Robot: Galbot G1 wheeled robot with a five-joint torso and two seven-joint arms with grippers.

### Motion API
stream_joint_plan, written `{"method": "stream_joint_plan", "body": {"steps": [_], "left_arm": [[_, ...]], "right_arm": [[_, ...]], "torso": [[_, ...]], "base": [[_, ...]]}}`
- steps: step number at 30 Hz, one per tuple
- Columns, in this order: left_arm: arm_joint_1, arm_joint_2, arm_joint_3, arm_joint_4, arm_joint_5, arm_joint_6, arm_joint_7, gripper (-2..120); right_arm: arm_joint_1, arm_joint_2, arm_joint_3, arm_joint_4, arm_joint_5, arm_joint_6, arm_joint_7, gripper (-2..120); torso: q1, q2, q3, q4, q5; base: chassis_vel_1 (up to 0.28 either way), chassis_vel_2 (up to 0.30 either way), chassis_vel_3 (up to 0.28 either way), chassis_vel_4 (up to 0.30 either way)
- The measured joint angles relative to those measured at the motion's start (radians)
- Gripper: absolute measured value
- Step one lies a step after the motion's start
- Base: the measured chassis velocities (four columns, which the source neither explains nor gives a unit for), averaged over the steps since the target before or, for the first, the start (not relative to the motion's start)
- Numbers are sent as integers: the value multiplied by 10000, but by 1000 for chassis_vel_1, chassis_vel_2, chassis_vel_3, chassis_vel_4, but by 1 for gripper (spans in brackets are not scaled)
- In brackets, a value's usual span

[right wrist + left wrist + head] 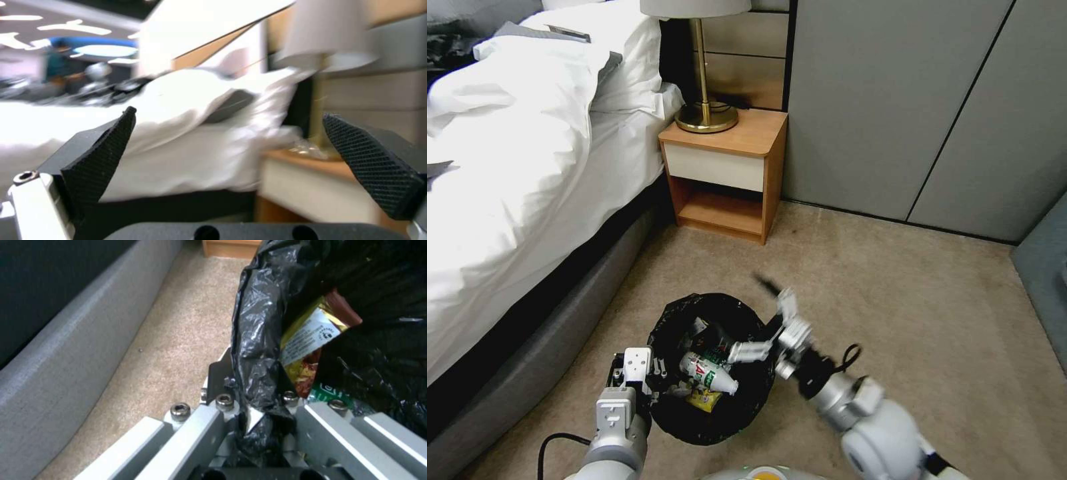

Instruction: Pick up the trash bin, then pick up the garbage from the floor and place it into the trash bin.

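Left gripper (639,371) pinches the bag-lined rim of the trash bin (675,319), mouth facing up, beside the bed (527,167). Right gripper (774,319) hovers spread over its far rim. Inside, a white bottle (707,371) lies flat, cap pointing right.

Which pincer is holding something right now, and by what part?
The left pincer is shut on the trash bin, pinching its bag-covered rim on the side toward the bed. The right pincer is open above the bin, holding nothing.
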Motion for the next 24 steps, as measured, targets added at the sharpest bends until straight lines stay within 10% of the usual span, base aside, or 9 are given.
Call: {"method": "stream_joint_plan", "body": {"steps": [24], "left_arm": [[-45,112,-138,-81,-293,1,-147,1]], "right_arm": [[-1920,1301,884,-1327,-871,1152,1576,100]], "torso": [[0,0,0,0,0]], "base": [[0,0,0,0]]}}
